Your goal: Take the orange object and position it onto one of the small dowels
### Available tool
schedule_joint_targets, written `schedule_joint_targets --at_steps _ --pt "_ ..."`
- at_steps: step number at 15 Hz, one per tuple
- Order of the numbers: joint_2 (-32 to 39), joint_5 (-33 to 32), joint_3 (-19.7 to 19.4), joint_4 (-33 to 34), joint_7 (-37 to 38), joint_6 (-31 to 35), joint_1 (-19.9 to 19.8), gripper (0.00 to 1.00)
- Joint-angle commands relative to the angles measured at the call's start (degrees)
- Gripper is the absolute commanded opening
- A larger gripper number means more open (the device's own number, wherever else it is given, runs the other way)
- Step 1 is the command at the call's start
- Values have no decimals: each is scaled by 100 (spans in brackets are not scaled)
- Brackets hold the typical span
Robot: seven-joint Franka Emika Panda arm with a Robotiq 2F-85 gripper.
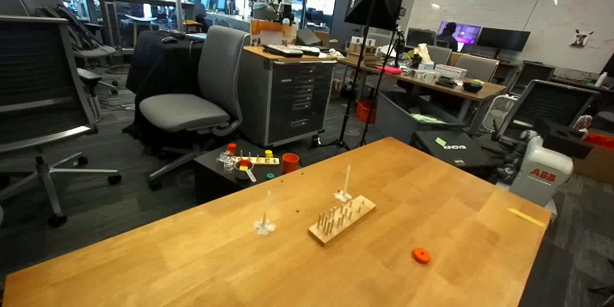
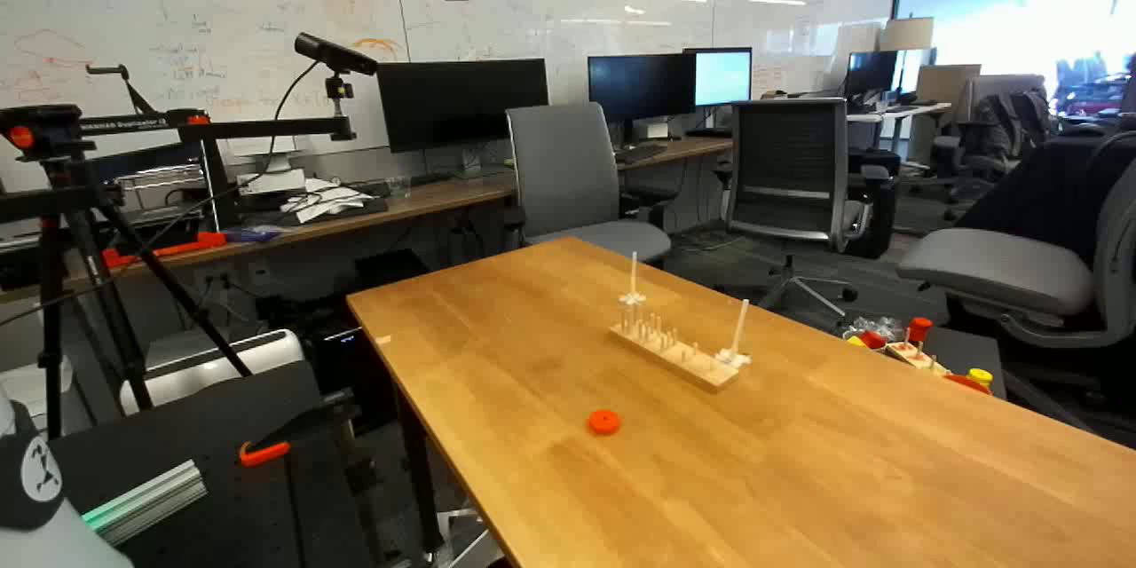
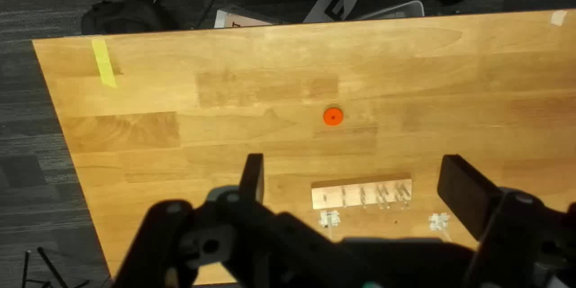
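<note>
Currently, disc (image 3: 333, 116): orange, flat on the table (image 1: 216, 259), hole in its middle, well apart from the board (image 3: 334, 197).
Gripper (image 3: 353, 166): jaws spread wide, holding nothing, high above the table.
Pegs (image 1: 330, 221): upright on the board, crowded at one end, sparse at the other; none carries the disc.
Rods (image 1: 348, 180): two, taller, off the board; one stands just beside its sparse end.
Task stage: judged at the outset; step in hand, the reach to the disc.
Disc pick-up: centre the jaws over it, descend straight, finish low as it looks thin; squeeze across the full width so it lifts level.
Table contact: likely fault; slow the final descent.
Peg choice: the sparse end should leave the jaws more room, provided they turn clear of the rod.
Hole fit: probably close; align above the peg, lower gently, release once seated.
</note>
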Motion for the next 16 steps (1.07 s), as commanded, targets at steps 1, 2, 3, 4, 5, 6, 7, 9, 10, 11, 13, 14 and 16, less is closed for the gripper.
schedule_joint_targets --at_steps 1,2,3,4,5,6,7,9,10,11,13,14,16 --pt "1 5 6 32 -2 -15 -6 100" --pt "108 0 20 34 -15 20 13 100" --pt "173 15 22 0 -11 46 21 100" --pt "340 -39 57 -35 3 170 18 100" --pt "517 -66 75 -46 23 250 10 100" --pt "766 -123 92 -62 22 411 -6 100" --pt "1019 -170 116 -71 49 586 -22 100" --pt "1619 -316 178 -34 156 994 -54 100" --pt "1973 -405 219 10 240 1243 -59 100" --pt "2317 -485 248 63 342 1471 -58 100" --pt "3023 -591 320 185 646 1968 -30 100" --pt "3357 -653 359 289 810 2163 -7 100" --pt "4073 -682 431 472 1191 2589 71 100"
